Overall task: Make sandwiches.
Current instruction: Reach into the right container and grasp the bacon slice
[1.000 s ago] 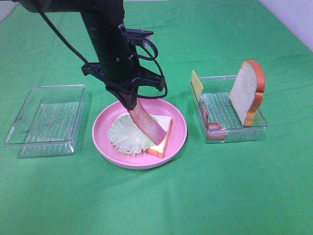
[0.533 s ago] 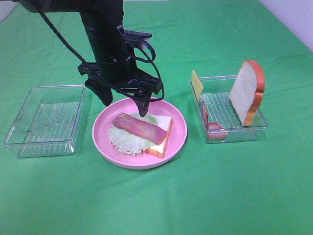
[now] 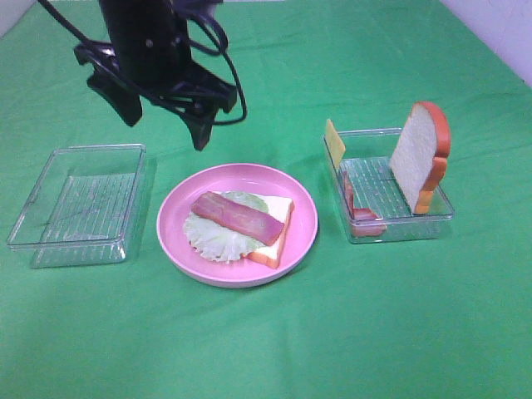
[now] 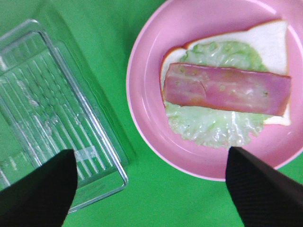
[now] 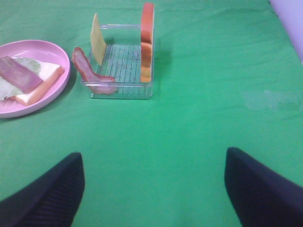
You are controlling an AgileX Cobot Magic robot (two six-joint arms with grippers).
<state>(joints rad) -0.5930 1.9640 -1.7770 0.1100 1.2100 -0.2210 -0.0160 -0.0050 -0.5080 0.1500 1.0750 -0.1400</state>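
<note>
On the pink plate [image 3: 306, 218] lies a bread slice [image 3: 278, 226] with pale lettuce [image 3: 209, 239] and a pink bacon strip [image 3: 238, 218] flat across it. Above and behind the plate's left side, my left gripper [image 3: 165, 129] hangs open and empty. Its wrist view looks down on the bacon [image 4: 227, 89], the lettuce [image 4: 213, 127] and the bread [image 4: 270, 42], with the gripper [image 4: 151, 158] spread wide. My right gripper [image 5: 152, 158] is open over bare cloth, well short of the clear tray [image 5: 120, 87]. It does not show in the high view.
The right clear tray [image 3: 397, 226] holds an upright bread slice [image 3: 420, 154], a cheese slice [image 3: 334, 143] and bacon [image 3: 363, 216]. An empty clear tray [image 3: 79, 204] sits left of the plate. Green cloth covers the table.
My left gripper opened and let the bacon strip drop flat onto the lettuce. It then rose and moved back and to the left, away from the plate.
</note>
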